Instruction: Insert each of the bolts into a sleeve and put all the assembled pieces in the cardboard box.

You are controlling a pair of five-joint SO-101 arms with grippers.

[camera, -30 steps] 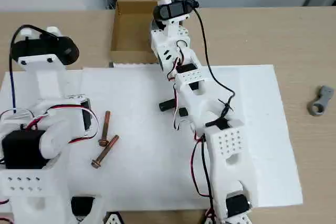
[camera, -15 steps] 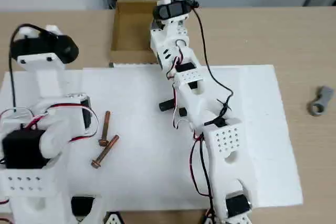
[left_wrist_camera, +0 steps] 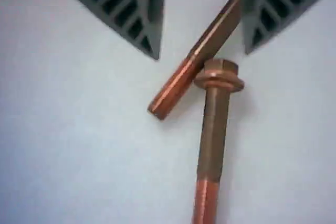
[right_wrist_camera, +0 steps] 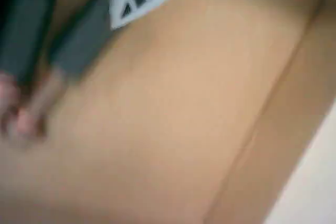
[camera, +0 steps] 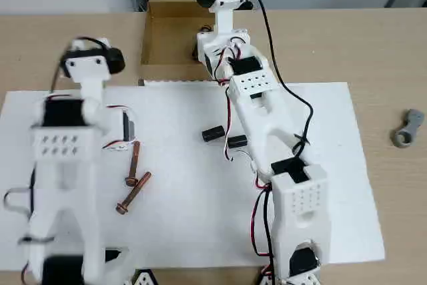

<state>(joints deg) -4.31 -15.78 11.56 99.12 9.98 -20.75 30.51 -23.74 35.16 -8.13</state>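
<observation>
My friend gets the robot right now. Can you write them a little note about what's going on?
Left gripper: fingers open, holding nothing, right above the two copper bolts.
Right arm: reaches into the cardboard box; its grip cannot be judged.
Things: both bolts lie close together on the white foam sheet. Two black sleeves lie loose beside the right arm.
Done: dark pieces lie in the box, perhaps finished ones, but too blurred to be sure.
Left: put each bolt in a sleeve, then box both.
</observation>
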